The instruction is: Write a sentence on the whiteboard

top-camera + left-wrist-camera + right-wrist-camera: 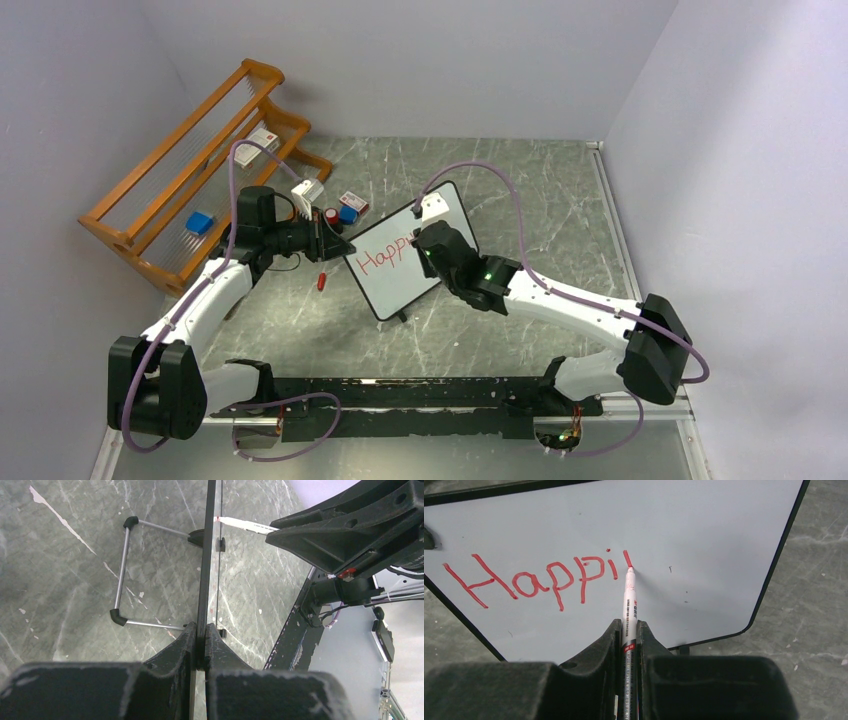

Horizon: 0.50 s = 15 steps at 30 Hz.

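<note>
The whiteboard [402,287] stands tilted in the middle of the table on its wire stand [122,575]. My left gripper [338,244] is shut on the board's left edge; in the left wrist view the board [208,555] runs edge-on between the jaws of that gripper [205,628]. My right gripper [629,626] is shut on a white marker [629,600], whose red tip touches the board [709,535]. The sentence [531,580] reads "Happi" in red, with a short fresh stroke at the tip. From above, the right gripper [428,246] covers the later letters.
An orange wooden rack [190,170] stands at the back left, holding a blue item [200,222] and a white box [262,138]. A red cap [321,281] lies left of the board. Small boxes [348,208] sit behind it. Walls close in on both sides.
</note>
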Each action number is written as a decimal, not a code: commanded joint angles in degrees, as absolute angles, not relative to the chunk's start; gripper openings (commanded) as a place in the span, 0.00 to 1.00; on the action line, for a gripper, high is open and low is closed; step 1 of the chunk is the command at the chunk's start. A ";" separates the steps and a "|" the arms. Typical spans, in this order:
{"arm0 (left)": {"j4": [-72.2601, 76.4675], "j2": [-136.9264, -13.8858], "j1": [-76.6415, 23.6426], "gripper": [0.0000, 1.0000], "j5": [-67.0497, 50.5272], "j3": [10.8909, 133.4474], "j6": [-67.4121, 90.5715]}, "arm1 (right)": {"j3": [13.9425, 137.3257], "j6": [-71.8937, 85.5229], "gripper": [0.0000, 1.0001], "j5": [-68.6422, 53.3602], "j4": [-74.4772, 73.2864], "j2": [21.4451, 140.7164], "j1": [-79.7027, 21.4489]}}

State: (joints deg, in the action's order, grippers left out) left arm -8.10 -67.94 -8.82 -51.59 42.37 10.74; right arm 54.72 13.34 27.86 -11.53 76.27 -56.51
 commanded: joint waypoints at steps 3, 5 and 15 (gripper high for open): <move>-11.33 -69.26 -8.88 0.05 -48.11 41.81 9.02 | 53.09 14.50 0.00 26.97 -12.90 75.41 -56.03; -11.34 -69.26 -8.88 0.05 -48.03 41.77 9.04 | 53.17 14.57 0.00 26.89 -13.01 75.45 -56.10; -11.40 -69.26 -8.88 0.05 -48.08 41.75 8.93 | 53.77 13.90 0.00 27.06 -10.89 75.08 -56.07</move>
State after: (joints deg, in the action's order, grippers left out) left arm -8.10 -67.94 -8.82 -51.59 42.37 10.74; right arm 53.76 14.11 27.77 -12.05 75.77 -56.51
